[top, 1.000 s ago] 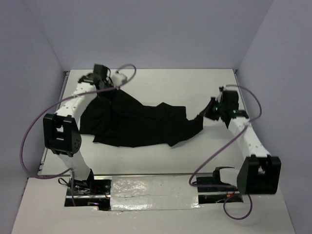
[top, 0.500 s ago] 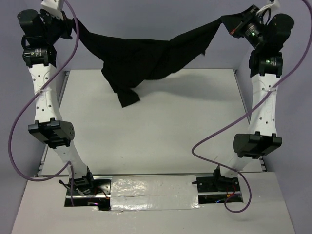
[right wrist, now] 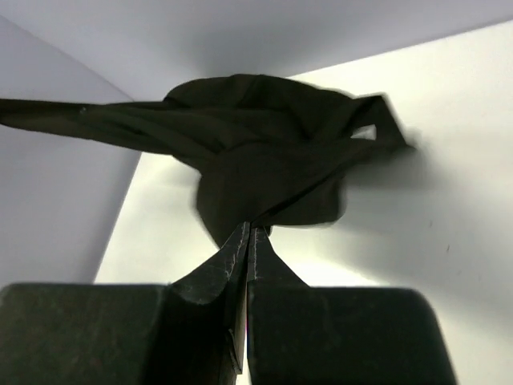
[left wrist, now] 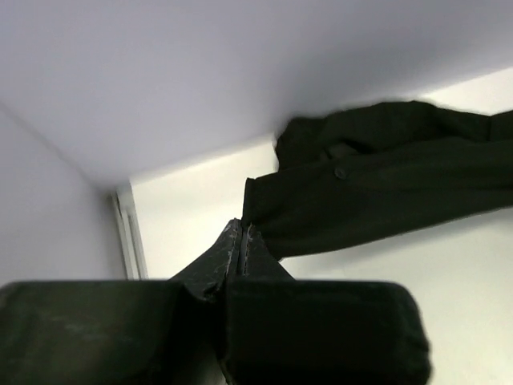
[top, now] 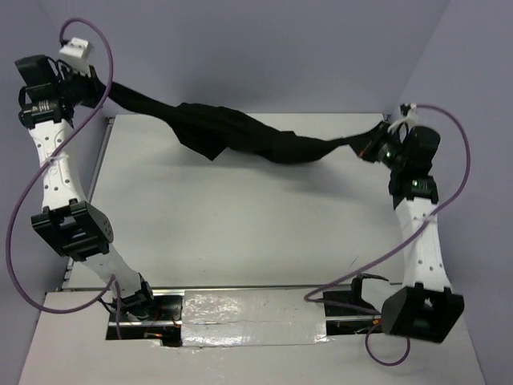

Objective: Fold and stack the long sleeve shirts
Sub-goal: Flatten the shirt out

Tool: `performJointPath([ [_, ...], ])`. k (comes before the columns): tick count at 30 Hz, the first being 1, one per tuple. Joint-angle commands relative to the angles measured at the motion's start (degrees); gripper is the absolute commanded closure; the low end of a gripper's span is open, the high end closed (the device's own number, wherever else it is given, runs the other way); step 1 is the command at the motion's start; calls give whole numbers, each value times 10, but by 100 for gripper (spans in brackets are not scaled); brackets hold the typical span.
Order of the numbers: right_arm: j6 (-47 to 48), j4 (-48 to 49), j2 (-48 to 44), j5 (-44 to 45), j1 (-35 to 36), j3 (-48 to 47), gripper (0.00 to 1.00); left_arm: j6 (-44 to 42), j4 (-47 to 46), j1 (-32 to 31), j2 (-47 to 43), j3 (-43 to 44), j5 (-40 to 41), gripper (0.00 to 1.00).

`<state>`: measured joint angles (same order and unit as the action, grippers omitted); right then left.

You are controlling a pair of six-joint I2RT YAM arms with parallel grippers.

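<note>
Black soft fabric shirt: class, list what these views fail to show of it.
Top view: black soft fabric shirt twisted ropelike; sleeves, label indistinguishable.
Left wrist view: left gripper hides the pinched edge.
Right wrist view: blurred bunched folds at right gripper; gripped part unclear.

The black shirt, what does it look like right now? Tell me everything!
The black shirt is soft, plain cloth, bunched and twisted into a long rope. It is stretched in the air between both arms, sagging in the middle, above the white table. The left fingers pinch one end, up high; the right fingers pinch the other end, lower down. A loose fold dangles nearer the left side. No label shows.
</note>
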<state>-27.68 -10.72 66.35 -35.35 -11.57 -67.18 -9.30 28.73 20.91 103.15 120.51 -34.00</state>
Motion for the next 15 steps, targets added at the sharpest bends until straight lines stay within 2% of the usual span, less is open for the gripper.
performJointPath([
  [1, 32, 9, -113, 7, -2, 130, 100, -98, 114, -1, -84, -109, -32, 100],
  [5, 29, -32, -192, 41, -3, 274, 100, -185, 216, 1, -124, -238, 26, 100],
  [9, -18, -54, -267, 50, -3, 407, 100, -201, 194, 6, -157, -381, 72, 100],
  [12, -45, -97, -289, 96, -3, 456, 97, -170, 139, 6, -150, -424, 129, 100],
  [13, -52, -113, -290, 128, -3, 463, 97, -153, 131, 6, -134, -425, 132, 100],
  [15, -60, -110, -281, 134, -2, 466, 98, -137, 122, 5, -116, -403, 114, 100],
])
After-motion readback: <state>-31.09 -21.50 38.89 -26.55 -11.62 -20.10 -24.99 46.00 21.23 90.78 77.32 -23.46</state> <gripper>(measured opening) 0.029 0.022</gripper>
